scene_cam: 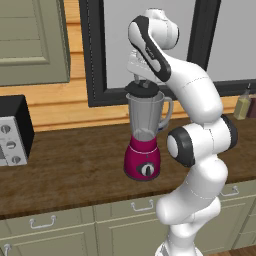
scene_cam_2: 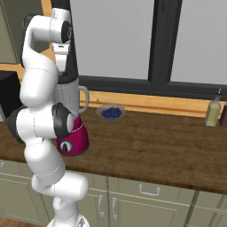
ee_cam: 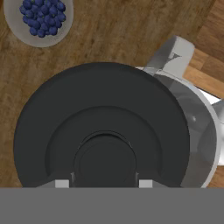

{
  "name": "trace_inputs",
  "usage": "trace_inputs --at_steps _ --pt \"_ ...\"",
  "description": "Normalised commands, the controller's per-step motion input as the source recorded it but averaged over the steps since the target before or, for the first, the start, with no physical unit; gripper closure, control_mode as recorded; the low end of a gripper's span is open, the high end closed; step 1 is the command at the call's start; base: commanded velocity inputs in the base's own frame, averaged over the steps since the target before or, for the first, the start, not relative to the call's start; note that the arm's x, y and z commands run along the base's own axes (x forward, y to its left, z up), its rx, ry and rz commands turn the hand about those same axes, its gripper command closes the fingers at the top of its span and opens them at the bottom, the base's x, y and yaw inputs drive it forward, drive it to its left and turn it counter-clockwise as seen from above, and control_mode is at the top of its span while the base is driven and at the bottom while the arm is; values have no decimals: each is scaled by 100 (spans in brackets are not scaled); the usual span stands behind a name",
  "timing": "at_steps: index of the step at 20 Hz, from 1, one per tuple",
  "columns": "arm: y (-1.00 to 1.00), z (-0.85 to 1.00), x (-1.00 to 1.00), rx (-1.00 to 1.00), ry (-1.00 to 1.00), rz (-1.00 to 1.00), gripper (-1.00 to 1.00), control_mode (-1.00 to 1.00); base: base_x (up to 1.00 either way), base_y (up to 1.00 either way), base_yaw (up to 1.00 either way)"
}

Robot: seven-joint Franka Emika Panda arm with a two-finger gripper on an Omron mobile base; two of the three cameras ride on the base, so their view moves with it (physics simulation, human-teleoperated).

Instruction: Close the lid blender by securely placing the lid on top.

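Gripping the lid (ee_cam: 103,131) by its centre knob, the gripper (scene_cam: 141,82) holds it over the blender (scene_cam: 144,135), shifted off the jar's mouth, away from the handle.

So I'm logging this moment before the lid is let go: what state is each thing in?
lid: held by its knob, off-centre over the jar mouth, not seated
blender: upright on the counter, jar rim partly uncovered
gripper: closed on the lid's knob
bowl: holds blueberries
bottle: upright
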Motion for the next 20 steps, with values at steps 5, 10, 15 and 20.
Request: trace_inputs --at_steps 5,10,15,20 --pt "6 0 -25 0 0 3 100 -100 0 0 0" --pt "-2 0 -42 0 0 2 100 -100 0 0 0" --pt "-21 0 -3 -5 -4 0 100 -100 0 0 0" --pt "-13 0 2 -12 -19 0 100 -100 0 0 0"
